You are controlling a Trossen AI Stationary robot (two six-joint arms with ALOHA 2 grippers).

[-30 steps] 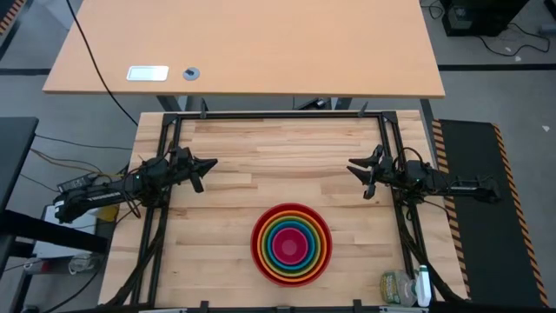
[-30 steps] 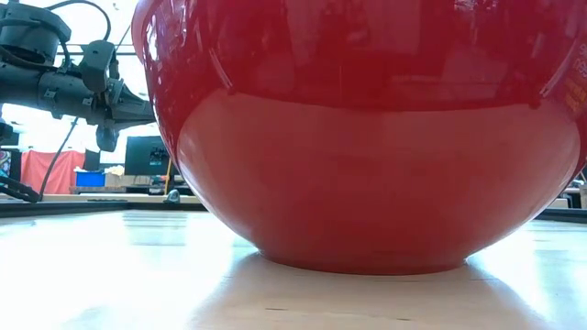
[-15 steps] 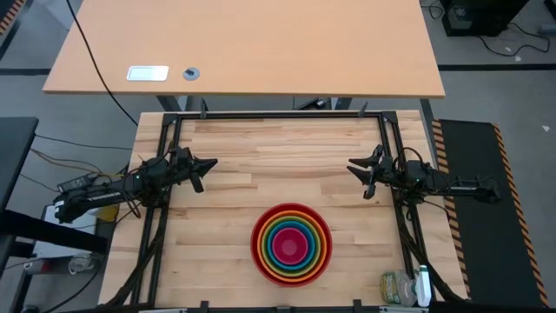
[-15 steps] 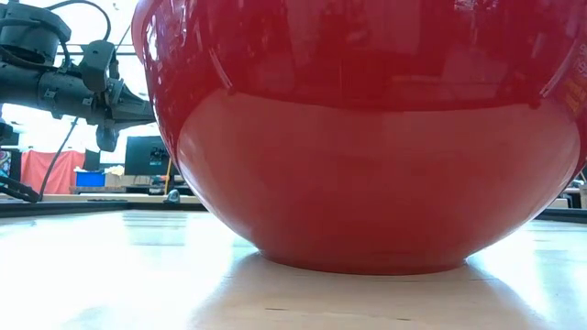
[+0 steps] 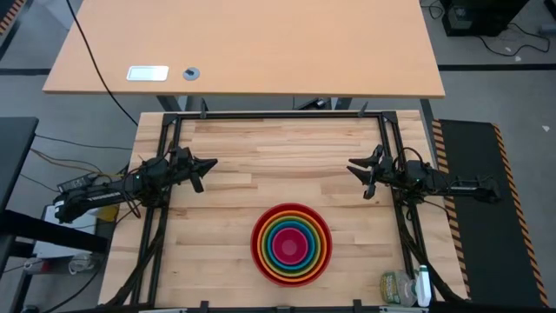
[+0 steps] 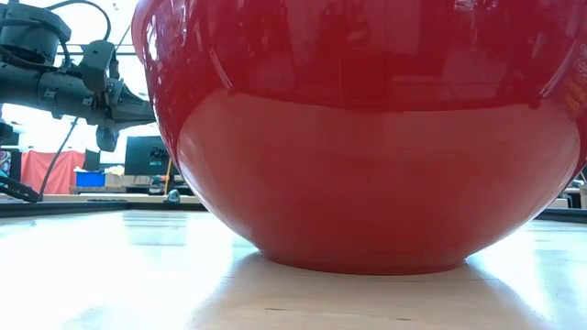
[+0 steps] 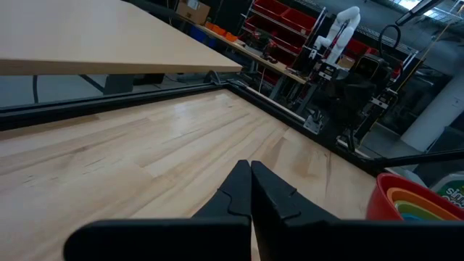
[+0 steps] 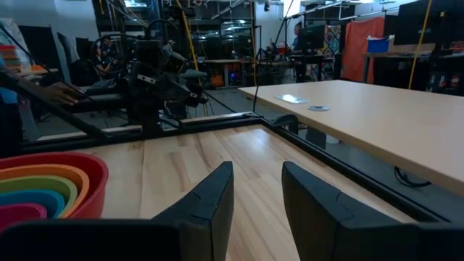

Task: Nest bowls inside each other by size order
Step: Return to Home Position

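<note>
The five bowls stand nested near the table's near edge, in the middle: red bowl [image 5: 291,244] outermost, then orange [image 5: 291,221], lime green [image 5: 291,226], blue [image 5: 291,232], magenta pink [image 5: 291,247] innermost. The red bowl's base rests on the table and fills the low view [image 6: 367,165]. My left gripper [image 5: 211,163] is shut and empty at the table's left side; it also shows in its wrist view [image 7: 251,174]. My right gripper [image 5: 352,169] is open and empty at the table's right side; it also shows in its wrist view [image 8: 257,181].
A black metal frame [image 5: 278,115] runs round the table's edges. A bottle and a packet [image 5: 404,287] lie at the near right corner. A larger desk [image 5: 243,43] stands beyond the far edge. Bare wood [image 5: 278,161] lies between the grippers.
</note>
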